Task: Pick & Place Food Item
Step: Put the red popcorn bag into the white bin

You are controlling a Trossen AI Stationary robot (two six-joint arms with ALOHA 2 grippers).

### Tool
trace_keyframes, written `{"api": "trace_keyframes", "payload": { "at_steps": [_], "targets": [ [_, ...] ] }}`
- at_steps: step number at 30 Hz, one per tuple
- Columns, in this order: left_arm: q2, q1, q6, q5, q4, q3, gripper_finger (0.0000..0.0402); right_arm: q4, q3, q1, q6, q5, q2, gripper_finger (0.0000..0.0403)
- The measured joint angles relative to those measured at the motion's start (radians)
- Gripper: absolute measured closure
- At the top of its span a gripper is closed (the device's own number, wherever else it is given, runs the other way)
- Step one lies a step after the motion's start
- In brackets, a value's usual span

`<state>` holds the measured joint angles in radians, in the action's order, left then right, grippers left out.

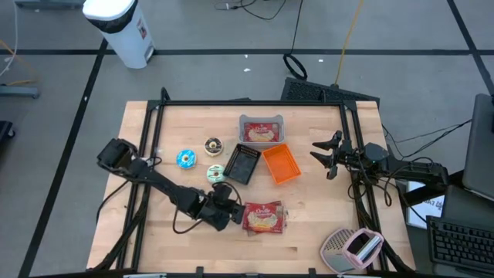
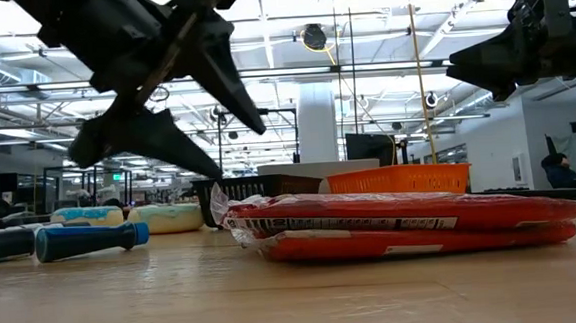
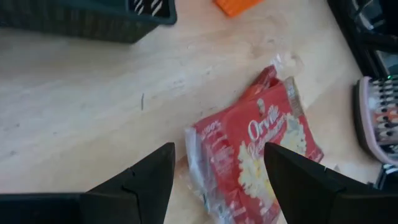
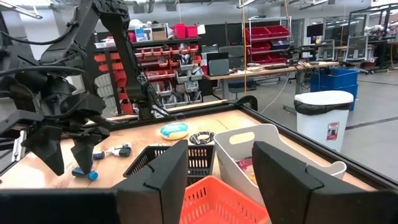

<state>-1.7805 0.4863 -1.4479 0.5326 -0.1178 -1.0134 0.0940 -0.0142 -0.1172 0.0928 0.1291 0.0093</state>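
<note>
High view shows the left gripper (image 1: 231, 202) low over the wooden table (image 1: 154, 239), its fingers spread wide with nothing between them. Just beyond its fingertips lies the popcorn packet (image 1: 265, 217), flat on the wood and not touched by either finger.

The packet is a red pouch in clear, crinkled plastic wrap. From the left wrist view the packet (image 3: 255, 155) carries white script lettering and a picture of pale popcorn, and the loose plastic sticks out past the red part at both ends. It sits ahead of the open fingers (image 3: 146, 180), slightly toward one of them rather than centred in the gap. From table height the packet (image 2: 402, 225) appears as two flat red layers, one on the other, with a white printed strip low on the upper layer.

Farther ahead of the left gripper stand a black basket (image 1: 241, 163) and an orange basket (image 1: 280, 164) side by side, and past them a grey tub (image 1: 261, 130) that holds another red packet. Beside the left arm lie a blue ring-shaped toy (image 1: 186, 158) and two smaller round things.

The right gripper (image 1: 326, 154) hangs above the table near the orange basket, fingers parted and holding nothing, well apart from the popcorn packet.
</note>
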Motion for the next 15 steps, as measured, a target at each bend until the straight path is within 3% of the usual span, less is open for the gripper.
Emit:
{"api": "trace_keyframes", "payload": {
  "at_steps": [15],
  "targets": [
    [-0.080,-0.028,0.029,-0.068,0.069,0.000,0.0156,0.000,0.000,0.000,0.000,0.000,0.000,0.0236]
  ]
}}
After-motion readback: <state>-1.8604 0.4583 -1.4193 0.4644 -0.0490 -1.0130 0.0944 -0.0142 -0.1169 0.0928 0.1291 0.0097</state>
